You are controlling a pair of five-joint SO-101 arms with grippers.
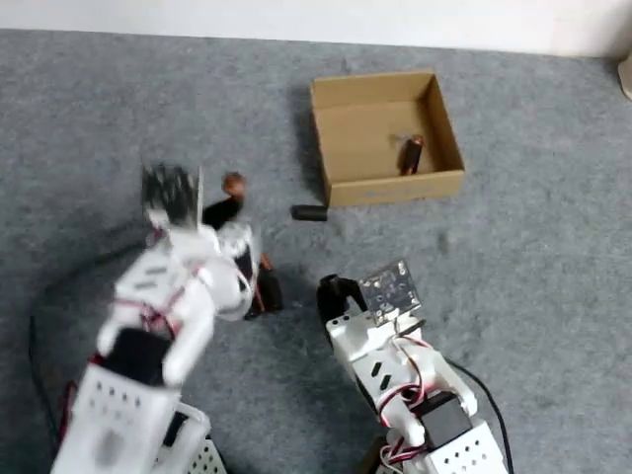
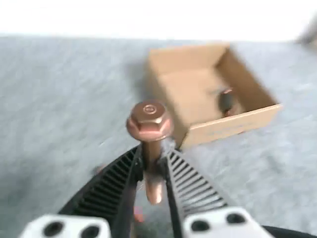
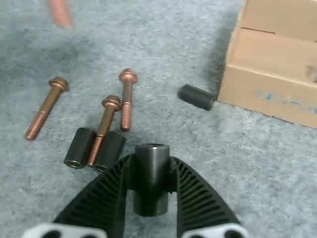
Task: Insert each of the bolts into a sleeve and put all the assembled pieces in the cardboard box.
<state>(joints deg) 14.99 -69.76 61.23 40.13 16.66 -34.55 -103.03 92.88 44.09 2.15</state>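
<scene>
Clamping a copper bolt [image 2: 149, 124] by its shank, head past the fingertips, the left pincer [image 2: 151, 168] has the cardboard box [image 2: 233, 126] ahead of it, with one assembled piece [image 2: 227, 100] lying inside. The right pincer [image 3: 151, 161] grips a black sleeve [image 3: 151, 181]. Just ahead of it lie three loose bolts [image 3: 126, 99] and two sleeves [image 3: 79, 148]. A lone sleeve [image 3: 197, 96] lies farther ahead, beside the box wall.

You have a grey, felt-like fabric mat [image 1: 523, 286] spread wide beneath everything in your overhead view; beyond its far edge you see a plain white wall [image 1: 296, 14], brightly and evenly lit.
</scene>
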